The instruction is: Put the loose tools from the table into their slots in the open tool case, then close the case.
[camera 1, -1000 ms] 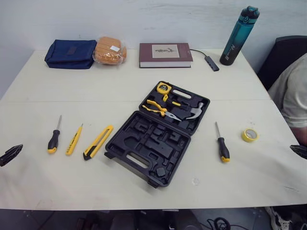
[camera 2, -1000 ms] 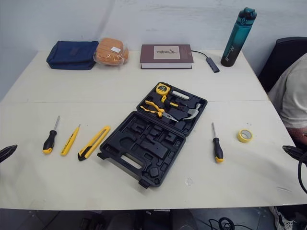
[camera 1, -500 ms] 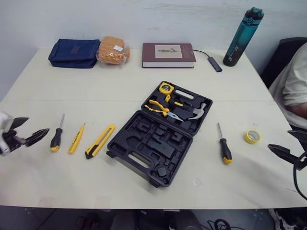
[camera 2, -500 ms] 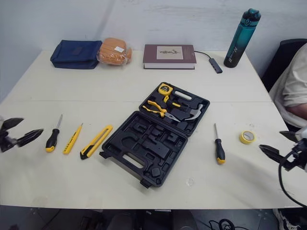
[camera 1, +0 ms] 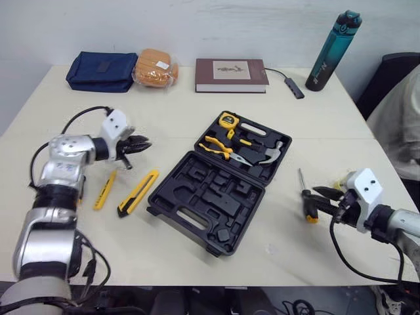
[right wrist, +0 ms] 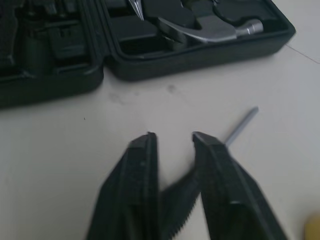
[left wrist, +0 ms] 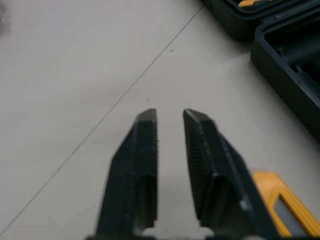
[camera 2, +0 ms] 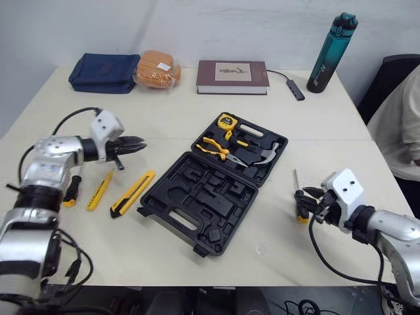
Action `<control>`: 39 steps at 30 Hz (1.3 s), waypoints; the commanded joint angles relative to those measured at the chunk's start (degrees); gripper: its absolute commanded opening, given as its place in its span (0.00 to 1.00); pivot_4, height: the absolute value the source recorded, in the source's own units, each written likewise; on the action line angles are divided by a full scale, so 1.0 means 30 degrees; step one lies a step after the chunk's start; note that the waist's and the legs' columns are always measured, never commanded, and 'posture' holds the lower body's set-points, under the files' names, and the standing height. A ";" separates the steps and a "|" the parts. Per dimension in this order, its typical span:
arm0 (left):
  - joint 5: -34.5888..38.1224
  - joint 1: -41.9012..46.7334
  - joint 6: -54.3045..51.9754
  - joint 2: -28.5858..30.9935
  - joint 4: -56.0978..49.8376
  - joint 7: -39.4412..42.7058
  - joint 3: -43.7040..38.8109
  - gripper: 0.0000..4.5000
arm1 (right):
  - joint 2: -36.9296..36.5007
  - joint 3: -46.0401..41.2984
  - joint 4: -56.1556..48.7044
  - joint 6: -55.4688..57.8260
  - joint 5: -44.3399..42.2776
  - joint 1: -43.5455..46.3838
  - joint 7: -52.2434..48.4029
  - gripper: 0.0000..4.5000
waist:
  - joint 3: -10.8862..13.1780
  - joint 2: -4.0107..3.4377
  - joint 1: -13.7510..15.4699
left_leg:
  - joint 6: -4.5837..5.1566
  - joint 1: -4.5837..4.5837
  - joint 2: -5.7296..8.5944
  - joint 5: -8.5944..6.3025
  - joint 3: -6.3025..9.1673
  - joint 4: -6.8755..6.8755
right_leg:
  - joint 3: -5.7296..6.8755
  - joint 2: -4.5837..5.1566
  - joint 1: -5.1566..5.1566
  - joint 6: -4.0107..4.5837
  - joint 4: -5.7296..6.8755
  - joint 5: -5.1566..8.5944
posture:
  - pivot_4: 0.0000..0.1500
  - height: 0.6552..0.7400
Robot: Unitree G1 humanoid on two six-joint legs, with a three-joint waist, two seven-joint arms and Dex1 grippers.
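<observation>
Right wrist view: the right gripper (right wrist: 172, 136) sits low over the white table (right wrist: 60, 150), its two black fingers (right wrist: 142, 170) a little apart and straddling the ribbed dark handle of a black-and-yellow screwdriver (right wrist: 175, 205). Whether the pads press on the handle cannot be told. The head views show this tool lying just right of the open black plastic tool case (camera 1: 210, 197), steel shaft pointing towards the far edge. The case rests mid-table, and its far half holds a yellow tape measure (camera 1: 225, 120), yellow-handled pliers (camera 1: 216, 147) and a steel-headed hammer (camera 1: 266, 155). The left gripper (camera 1: 146, 144) hovers above bare table left of the case, its fingers narrowly parted with nothing between them. Nearer the robot lie a yellow utility knife (camera 1: 136, 193), a slimmer yellow tool (camera 1: 104, 190) beside it, and a second screwdriver (camera 2: 70, 190) partly behind the left arm.
</observation>
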State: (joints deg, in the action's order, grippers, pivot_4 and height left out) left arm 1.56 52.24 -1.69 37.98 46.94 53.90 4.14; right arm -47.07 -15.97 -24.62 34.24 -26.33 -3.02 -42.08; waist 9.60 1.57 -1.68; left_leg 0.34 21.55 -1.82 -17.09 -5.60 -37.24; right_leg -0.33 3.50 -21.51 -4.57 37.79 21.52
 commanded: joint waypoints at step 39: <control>-0.3961 0.4866 0.3779 -0.6208 0.8466 -0.0128 0.1715 0.00 | 0.1967 0.6973 0.1339 0.1072 0.3325 0.5359 0.0950 0.01 | 0.0016 0.0028 0.0074 | 0.0007 0.0035 0.0006 -0.0004 0.0020 -0.0029 | 0.0033 0.0008 -0.0026 -0.0003 0.0033 -0.0001 | 1.00 1.00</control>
State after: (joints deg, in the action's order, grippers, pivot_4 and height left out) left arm -9.48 66.48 8.44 20.83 72.71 50.93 8.08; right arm -41.50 4.60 -19.43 39.85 -16.34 11.87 -38.15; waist 9.65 1.65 -1.45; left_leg 0.36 21.66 -1.80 -17.10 -5.54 -37.33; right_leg -0.24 3.53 -21.59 -4.57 37.89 21.51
